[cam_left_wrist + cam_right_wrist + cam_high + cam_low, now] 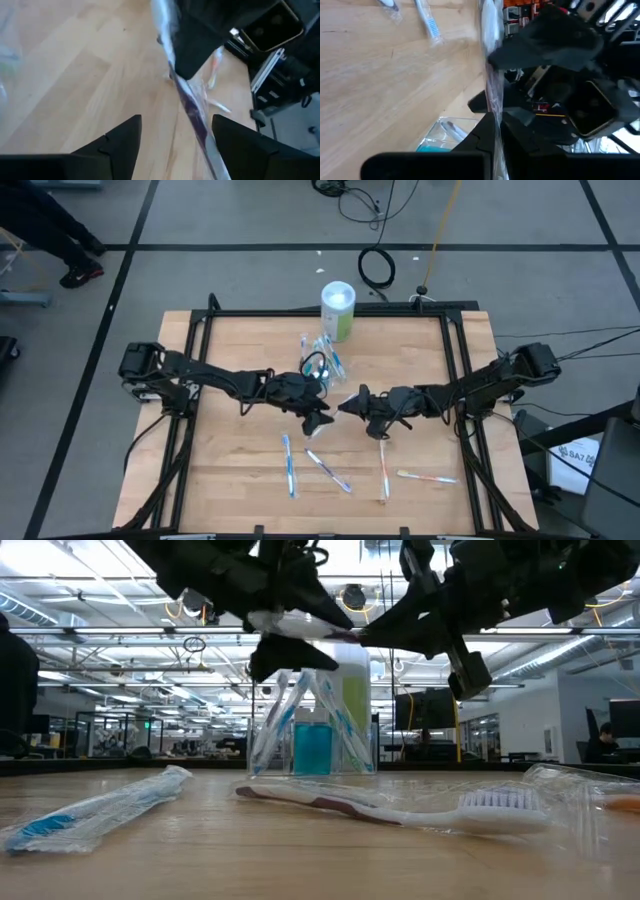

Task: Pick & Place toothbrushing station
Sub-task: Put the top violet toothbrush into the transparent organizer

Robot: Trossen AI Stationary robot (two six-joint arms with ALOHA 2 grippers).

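Observation:
A toothbrush in a clear wrapper [192, 107] is held in the air above the table's middle; it also shows in the low view [300, 625]. My right gripper [495, 132] [348, 406] is shut on it. My left gripper [175, 135] [320, 418] is open, one finger on either side of the same brush. A clear cup [322, 360] [312, 735] stands behind them on its base, holding several toothbrushes and a blue tube [312, 748]. My right gripper pinches the wrapped toothbrush [492, 107] between its two shut fingers, which lie across the brush. It comes in from the table's right. The brush [489, 30] is lifted clear of the table and reaches on past the fingers into my left gripper's gap.
A white-and-green canister [338, 308] stands behind the cup at the far edge. Several wrapped toothbrushes lie on the near half of the table [289, 465] [328, 470] [384, 468] [428, 476]. A black frame [455, 340] rings the table.

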